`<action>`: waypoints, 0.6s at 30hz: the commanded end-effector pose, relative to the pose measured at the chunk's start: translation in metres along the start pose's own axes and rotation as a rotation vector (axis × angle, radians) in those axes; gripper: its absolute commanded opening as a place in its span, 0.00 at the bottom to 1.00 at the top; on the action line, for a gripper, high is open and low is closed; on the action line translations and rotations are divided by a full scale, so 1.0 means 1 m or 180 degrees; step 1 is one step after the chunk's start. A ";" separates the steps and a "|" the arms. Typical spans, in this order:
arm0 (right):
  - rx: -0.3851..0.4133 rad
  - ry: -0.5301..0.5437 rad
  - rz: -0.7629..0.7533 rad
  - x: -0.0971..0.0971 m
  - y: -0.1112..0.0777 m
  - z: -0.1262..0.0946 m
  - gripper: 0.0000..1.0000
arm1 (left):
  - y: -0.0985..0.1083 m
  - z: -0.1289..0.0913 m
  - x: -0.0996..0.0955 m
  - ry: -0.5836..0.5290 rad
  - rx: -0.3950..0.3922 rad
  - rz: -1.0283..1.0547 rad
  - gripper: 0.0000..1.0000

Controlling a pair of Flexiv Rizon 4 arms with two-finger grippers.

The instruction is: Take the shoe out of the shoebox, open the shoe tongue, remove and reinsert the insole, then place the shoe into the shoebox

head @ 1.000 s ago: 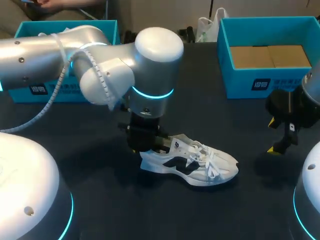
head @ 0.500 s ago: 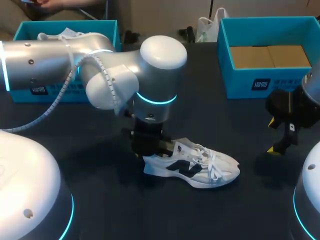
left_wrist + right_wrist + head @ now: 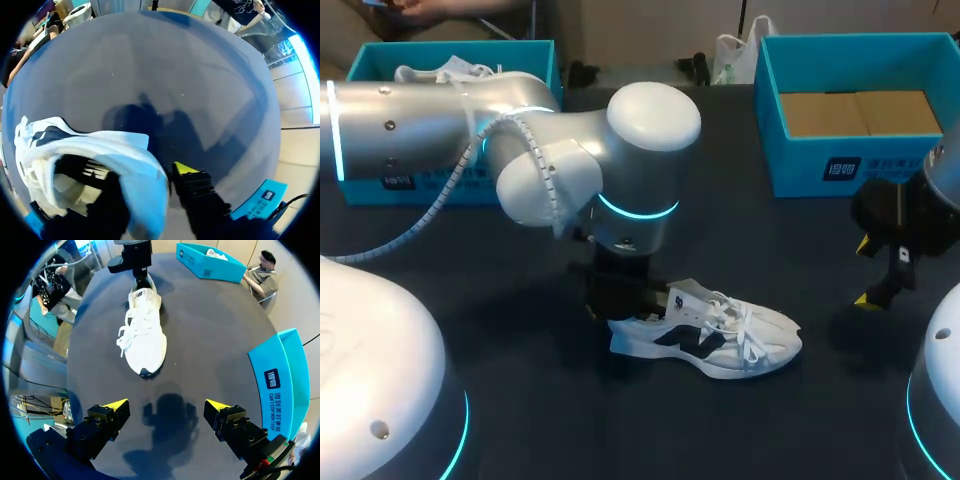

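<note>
A white shoe (image 3: 710,335) with a black side mark lies on the dark table, toe pointing right. My left gripper (image 3: 620,300) stands at its heel. In the left wrist view the heel wall (image 3: 145,165) sits between the fingers of the left gripper (image 3: 145,185): one finger is inside the shoe, and the yellow-tipped one (image 3: 186,168) is outside with a thin gap, so the gripper is open. My right gripper (image 3: 880,275) hovers open at the right, well clear of the shoe (image 3: 145,335), with nothing between its fingers (image 3: 167,410).
A blue box (image 3: 860,160) with a brown cardboard insert stands at the back right, close to my right arm. Another blue box (image 3: 380,60) at the back left holds a second white shoe (image 3: 440,70).
My left arm and the shoe have shifted slightly right and toward the front. The left fingers have spread apart at the heel. The right arm has stayed still.
</note>
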State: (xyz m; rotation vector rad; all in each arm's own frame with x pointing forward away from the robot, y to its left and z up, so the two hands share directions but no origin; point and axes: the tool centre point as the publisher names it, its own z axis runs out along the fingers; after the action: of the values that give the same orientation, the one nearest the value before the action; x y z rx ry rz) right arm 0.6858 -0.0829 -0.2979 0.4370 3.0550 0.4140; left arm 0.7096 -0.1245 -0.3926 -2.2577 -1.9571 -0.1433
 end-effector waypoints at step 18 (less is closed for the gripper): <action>0.0006 -0.0006 0.0001 0.001 0.000 0.000 1.00 | -0.027 -0.124 0.069 -0.1142 0.0183 -0.0416 1.00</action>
State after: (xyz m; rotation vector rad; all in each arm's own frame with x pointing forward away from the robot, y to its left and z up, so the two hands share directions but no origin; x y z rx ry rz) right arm 0.6858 -0.0829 -0.2979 0.4370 3.0550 0.4140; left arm 0.6943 -0.1221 -0.2864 -2.2090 -2.1695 0.1245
